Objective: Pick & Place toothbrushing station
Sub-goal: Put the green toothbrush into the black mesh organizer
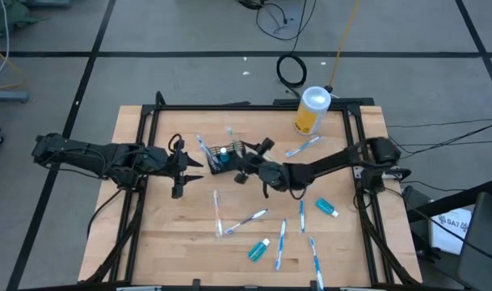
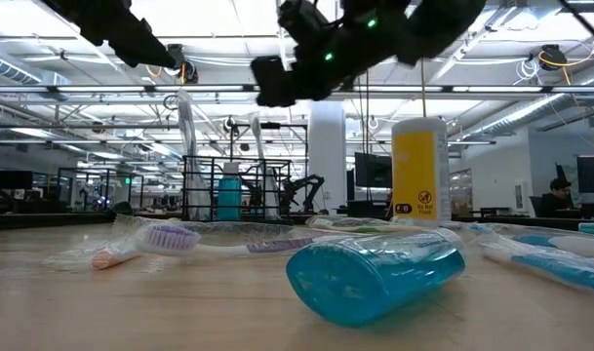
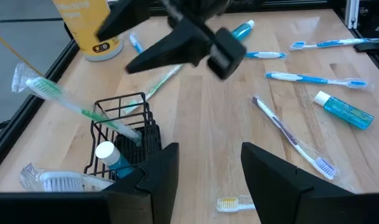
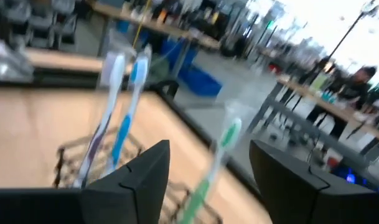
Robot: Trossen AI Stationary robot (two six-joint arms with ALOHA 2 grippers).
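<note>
**Toothbrushing station sits between two open grippers, nothing held**

Biggest thing first: the wooden table [image 1: 173,242], with the black wire-mesh caddy [image 1: 226,155] sitting mid-table toward the back. Behind it and off to the right stands a yellow canister [image 1: 310,111] with a white lid.

The left gripper [image 1: 181,165] is just left of the caddy, fingers apart with nothing between them; in its wrist view the caddy [image 3: 124,134] is right ahead of the left-hand finger, close but not gripped. The right gripper [image 1: 247,162] hangs just right of the caddy, above it, fingers spread wide and empty too. Its wrist view looks nearly level past the fingers, over the brushes standing in the caddy and out into the room.

Inside the caddy there's a teal toothpaste tube [image 3: 111,157] with a white cap, plus a green-bristled toothbrush [image 3: 77,106] leaning out over the rim, and a couple of blue ones upright [image 4: 130,106].

Loose stuff on the table: more white-and-blue toothbrushes [image 1: 280,242] scattered toward the front, and two teal tubes [image 1: 258,249] lying flat among them, well apart from both grippers.
</note>
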